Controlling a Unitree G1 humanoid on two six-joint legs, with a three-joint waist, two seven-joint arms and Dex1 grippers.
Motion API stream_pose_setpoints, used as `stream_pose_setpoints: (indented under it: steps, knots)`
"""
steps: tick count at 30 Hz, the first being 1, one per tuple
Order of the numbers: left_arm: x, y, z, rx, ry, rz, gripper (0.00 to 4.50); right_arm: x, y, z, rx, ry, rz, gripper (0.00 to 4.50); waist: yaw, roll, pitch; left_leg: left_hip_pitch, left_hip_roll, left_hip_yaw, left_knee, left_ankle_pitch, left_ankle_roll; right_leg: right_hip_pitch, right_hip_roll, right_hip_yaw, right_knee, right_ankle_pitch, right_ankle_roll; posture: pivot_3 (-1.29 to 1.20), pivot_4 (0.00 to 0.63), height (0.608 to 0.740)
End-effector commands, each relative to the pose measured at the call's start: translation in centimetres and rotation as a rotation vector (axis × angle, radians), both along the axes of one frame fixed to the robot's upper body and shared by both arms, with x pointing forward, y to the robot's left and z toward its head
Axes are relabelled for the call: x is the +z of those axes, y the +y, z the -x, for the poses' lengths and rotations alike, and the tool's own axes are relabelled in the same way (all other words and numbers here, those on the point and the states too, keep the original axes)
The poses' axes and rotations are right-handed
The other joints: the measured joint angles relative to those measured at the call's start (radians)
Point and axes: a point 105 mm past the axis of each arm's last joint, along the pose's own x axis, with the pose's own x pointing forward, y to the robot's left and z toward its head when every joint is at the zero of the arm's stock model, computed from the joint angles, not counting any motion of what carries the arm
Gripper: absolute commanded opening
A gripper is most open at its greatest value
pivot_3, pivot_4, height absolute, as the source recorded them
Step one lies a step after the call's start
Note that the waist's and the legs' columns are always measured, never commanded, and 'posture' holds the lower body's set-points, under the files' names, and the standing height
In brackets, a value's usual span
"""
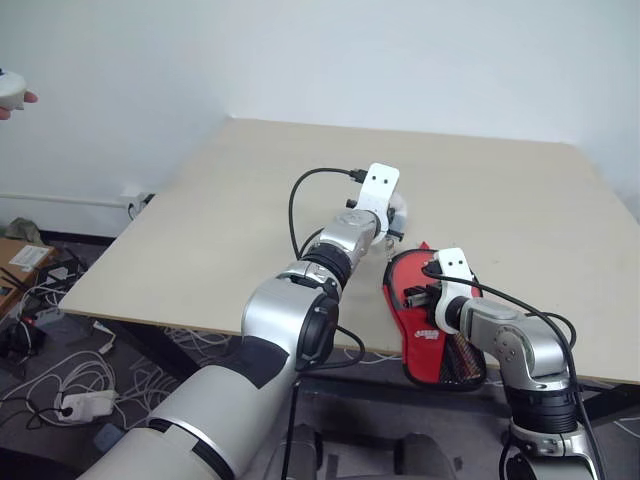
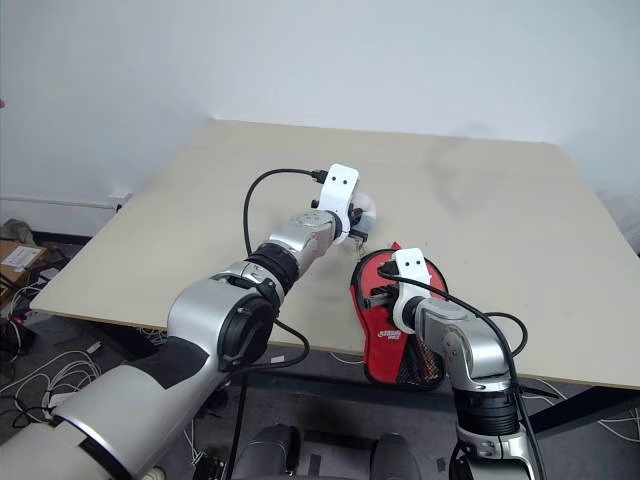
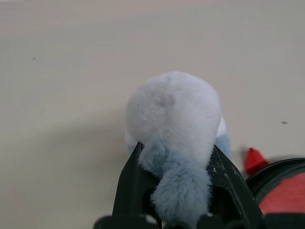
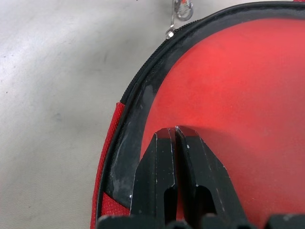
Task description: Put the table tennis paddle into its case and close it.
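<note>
The red case (image 1: 432, 345), with its white logo and black mesh patch, lies at the table's near edge and partly overhangs it. My right gripper (image 4: 175, 130) is shut with nothing between its fingers, its tips over a smooth red face (image 4: 238, 86) inside the case's black zip edging (image 4: 138, 100). That face looks like the table tennis paddle's rubber, but I cannot tell for sure. The zip pull (image 4: 180, 9) lies beyond the rim. My left gripper (image 3: 176, 147) is shut on a fluffy grey-blue and white ball (image 3: 171, 109), held just beyond the case's round end (image 1: 400, 275).
The light wooden table (image 1: 230, 220) stretches wide beyond and to both sides of the case. At the far left a person's hand (image 1: 10, 95) holds a white object. Cables and a power strip (image 1: 75, 400) lie on the floor left of the table.
</note>
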Motion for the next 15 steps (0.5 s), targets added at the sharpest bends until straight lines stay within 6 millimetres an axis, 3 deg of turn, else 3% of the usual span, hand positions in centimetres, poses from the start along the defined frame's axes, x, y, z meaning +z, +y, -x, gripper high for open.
stream_pose_setpoints:
  steps: [1, 15]
  knots:
    - [4.9, -2.4, -0.2, -0.082, -0.201, -0.042, 0.68, -5.0, 0.1, 2.3, 0.008, 0.237, 0.028, 0.16, 0.0, 0.0, 0.0, 0.0, 0.0, 0.0, 0.0, 0.0, 0.0, 0.0, 0.0, 0.0, 0.0, 0.0, 0.0, 0.0, 0.0, 0.688]
    - [3.3, -4.7, 1.3, -0.196, -0.289, -0.239, 0.68, -5.2, -0.4, 2.5, -0.018, 0.221, 0.033, 0.16, -0.001, 0.0, 0.0, 0.0, 0.001, 0.0, 0.0, 0.0, 0.0, 0.0, 0.0, -0.001, 0.0, 0.0, 0.0, 0.0, 0.0, 0.688]
